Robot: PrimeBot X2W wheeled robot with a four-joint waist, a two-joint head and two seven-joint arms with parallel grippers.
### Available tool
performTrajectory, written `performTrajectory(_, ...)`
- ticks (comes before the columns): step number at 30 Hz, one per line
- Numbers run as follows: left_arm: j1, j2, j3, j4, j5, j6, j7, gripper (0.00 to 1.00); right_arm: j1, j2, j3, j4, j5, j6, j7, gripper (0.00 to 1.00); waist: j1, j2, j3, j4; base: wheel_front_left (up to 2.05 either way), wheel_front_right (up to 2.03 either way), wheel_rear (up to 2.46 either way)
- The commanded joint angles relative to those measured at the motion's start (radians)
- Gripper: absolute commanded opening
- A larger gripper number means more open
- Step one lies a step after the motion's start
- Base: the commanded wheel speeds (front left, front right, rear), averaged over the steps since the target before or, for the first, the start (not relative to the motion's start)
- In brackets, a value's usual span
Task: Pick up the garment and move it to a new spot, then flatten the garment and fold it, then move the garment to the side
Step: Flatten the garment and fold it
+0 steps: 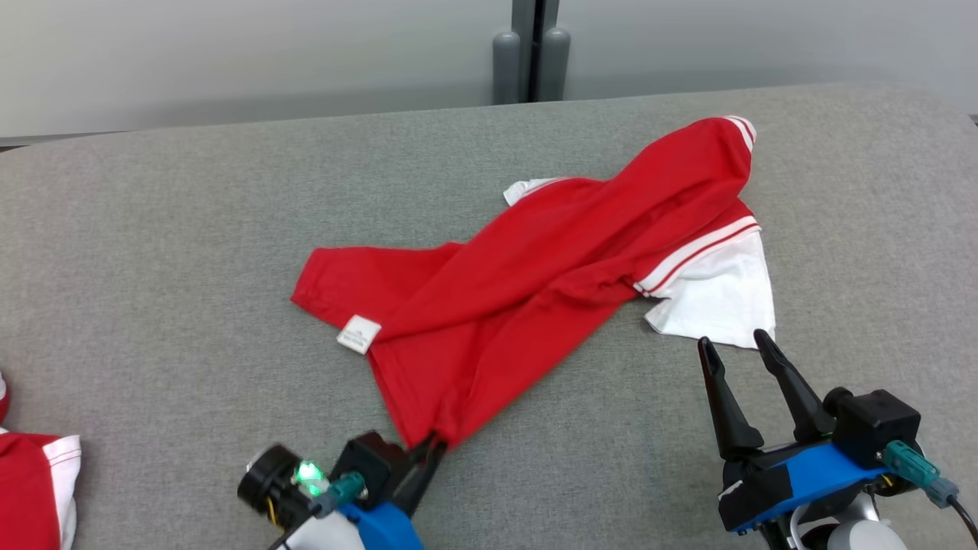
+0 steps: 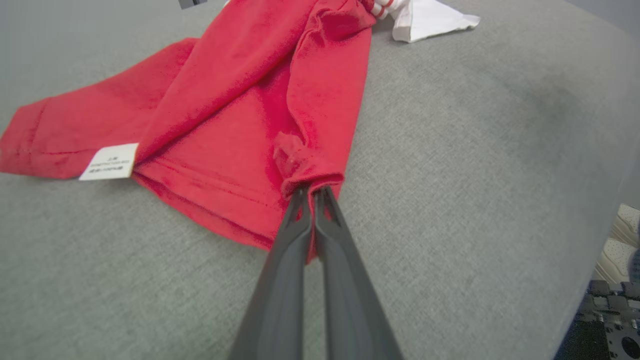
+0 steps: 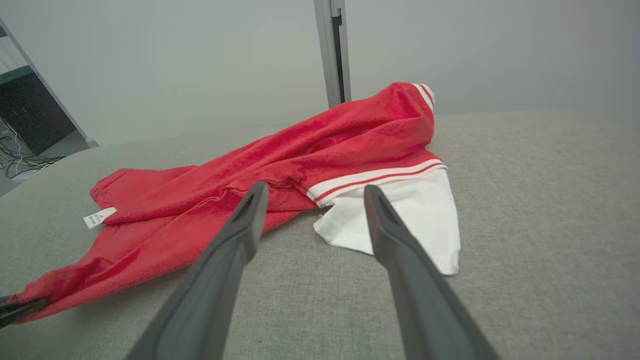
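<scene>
A red garment (image 1: pixel 535 275) with white sleeves and striped trim lies crumpled and stretched diagonally across the grey table (image 1: pixel 153 229). My left gripper (image 1: pixel 432 444) is shut on its near red corner, with the cloth bunched at the fingertips (image 2: pixel 322 192). A white label (image 2: pixel 108 161) shows on the hem to the left. My right gripper (image 1: pixel 732 342) stands open just in front of the white sleeve (image 1: pixel 718 294), nothing between its fingers (image 3: pixel 247 210). The same white sleeve (image 3: pixel 415 220) lies just beyond them, and the garment (image 3: pixel 280 165) spreads to the left.
Another red and white garment (image 1: pixel 34 481) lies at the table's near left edge. A grey post (image 1: pixel 531 50) stands behind the table against a pale wall. Beyond the table's right edge in the left wrist view, shoes (image 2: pixel 620 240) rest on the floor.
</scene>
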Motion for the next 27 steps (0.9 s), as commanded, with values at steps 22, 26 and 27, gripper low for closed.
performTrajectory(22,-0.007,-0.029,0.202,-0.005,-0.216,0.25,0.242,1.0,-0.007,0.0,0.025,0.0,0.012,0.0,0.003,1.0,0.0001,0.0002,-0.007,-0.016,0.0,0.0,0.0)
performTrajectory(26,-0.068,-0.074,0.209,0.105,-0.235,0.268,0.266,1.0,-0.012,-0.001,0.031,0.003,0.011,0.0,0.001,1.0,0.0001,0.0002,-0.002,-0.037,0.0,0.0,0.0)
performTrajectory(27,-0.078,-0.082,0.207,0.128,-0.237,0.271,0.273,1.0,-0.011,-0.001,0.029,0.004,0.009,0.0,0.001,1.0,0.0001,0.0002,-0.001,-0.041,0.0,0.0,0.0)
